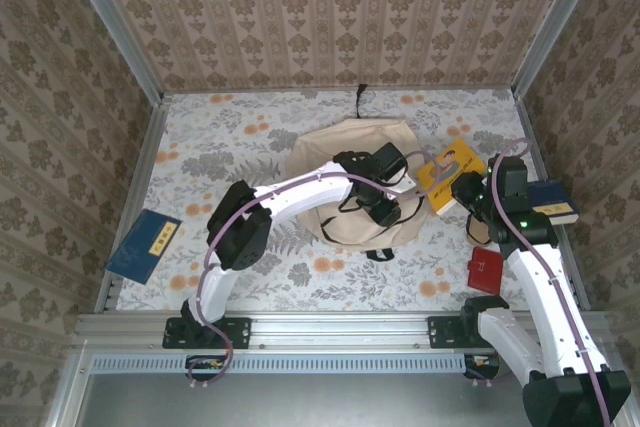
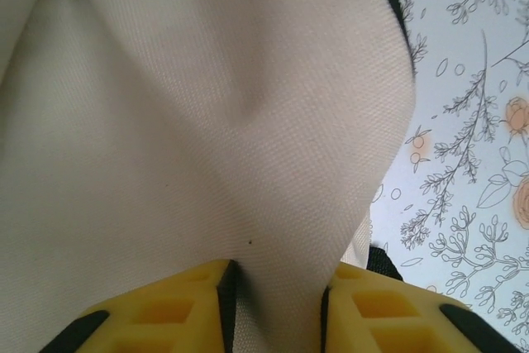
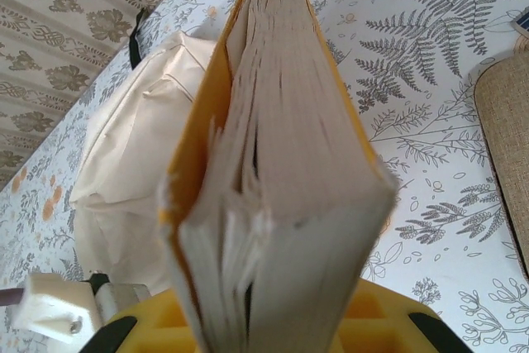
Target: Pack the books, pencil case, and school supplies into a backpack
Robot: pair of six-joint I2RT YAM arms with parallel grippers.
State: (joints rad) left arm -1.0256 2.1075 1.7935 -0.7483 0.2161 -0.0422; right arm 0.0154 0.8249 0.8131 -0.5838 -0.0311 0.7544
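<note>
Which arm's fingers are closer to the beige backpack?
Left. The left fingers are closing on the backpack fabric; the right fingers hold the yellow book at its right edge.

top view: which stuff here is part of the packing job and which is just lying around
Part of the job:
- backpack
- yellow book
- navy book on the left
- navy book on the right

Lying about, as far as the view tells:
- small red square thing
</note>
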